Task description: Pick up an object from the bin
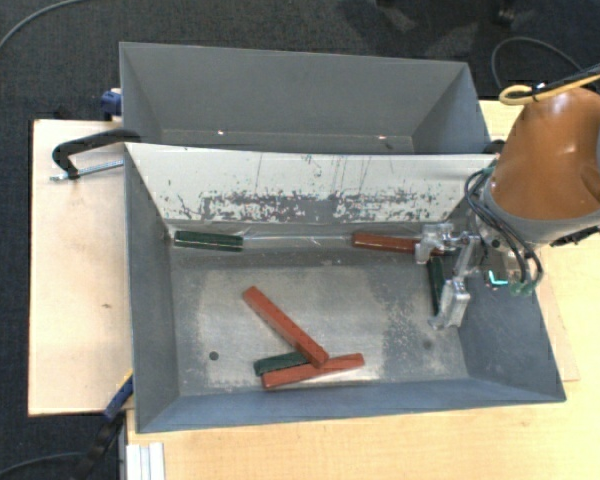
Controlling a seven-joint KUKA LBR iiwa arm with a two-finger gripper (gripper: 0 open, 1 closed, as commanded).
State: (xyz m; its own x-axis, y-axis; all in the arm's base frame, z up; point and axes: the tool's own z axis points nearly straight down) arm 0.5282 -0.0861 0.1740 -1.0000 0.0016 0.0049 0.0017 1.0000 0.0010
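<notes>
The gripper (446, 293) is open by a dark green bar (435, 286), lying near the right wall of the bin (150, 298). The step in hand looks like the approach, and the next move needs the fingers set around a bar and closed.

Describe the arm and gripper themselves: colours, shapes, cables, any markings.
The arm's wrist wears a rounded, glossy orange-brown cover. Below it sits a slim gripper of silver-grey metal. Beside its mount loop dark cables, with a small cyan glow among them. A pale yellow cable runs over the cover's top. No markings are legible.
</notes>
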